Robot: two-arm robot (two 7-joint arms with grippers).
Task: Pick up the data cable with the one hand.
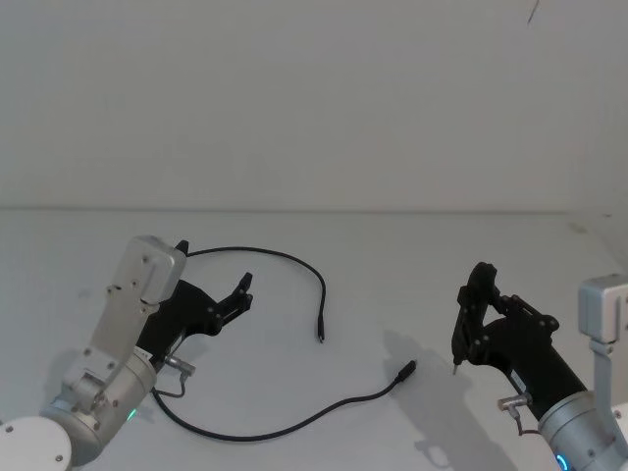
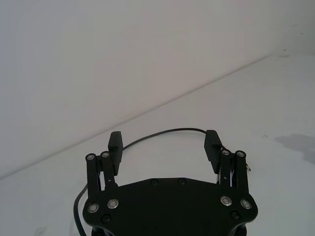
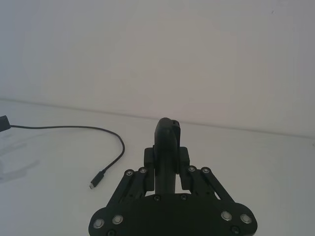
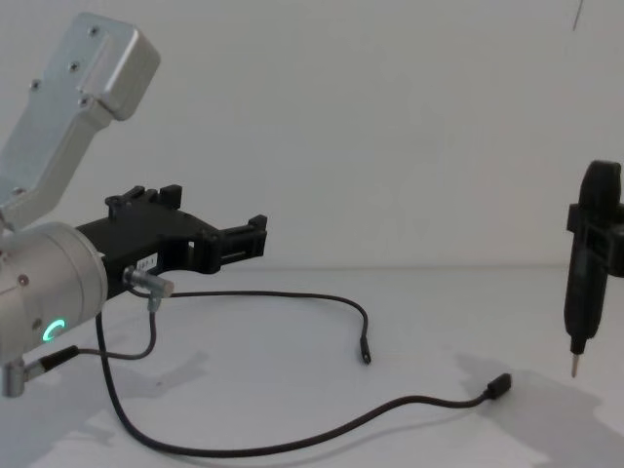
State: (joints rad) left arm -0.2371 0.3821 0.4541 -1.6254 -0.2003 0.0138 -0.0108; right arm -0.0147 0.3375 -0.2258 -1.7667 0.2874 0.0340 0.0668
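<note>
The data cable [image 1: 238, 249] is a thin black cord lying in a loose loop on the white table [image 1: 392, 255]. One plug [image 1: 319, 336] rests mid-table and the other plug [image 1: 407, 371] lies nearer the front. My left gripper [image 1: 216, 267] hovers open over the loop's left part, with nothing between its fingers. From the left wrist the cable [image 2: 167, 131] arcs on the table just beyond the spread fingertips [image 2: 114, 145]. In the chest view the left gripper [image 4: 219, 219] sits above the cable [image 4: 292, 444]. My right gripper [image 1: 478, 304] is held at the right, shut on a slim dark tool [image 4: 590, 263].
A short grey lead [image 4: 146, 285] with a silver plug hangs from my left wrist. The tool's pale tip [image 4: 575, 369] points down above the table, right of the nearer plug [image 4: 499, 384]. The table's back edge [image 1: 314, 209] meets a plain wall.
</note>
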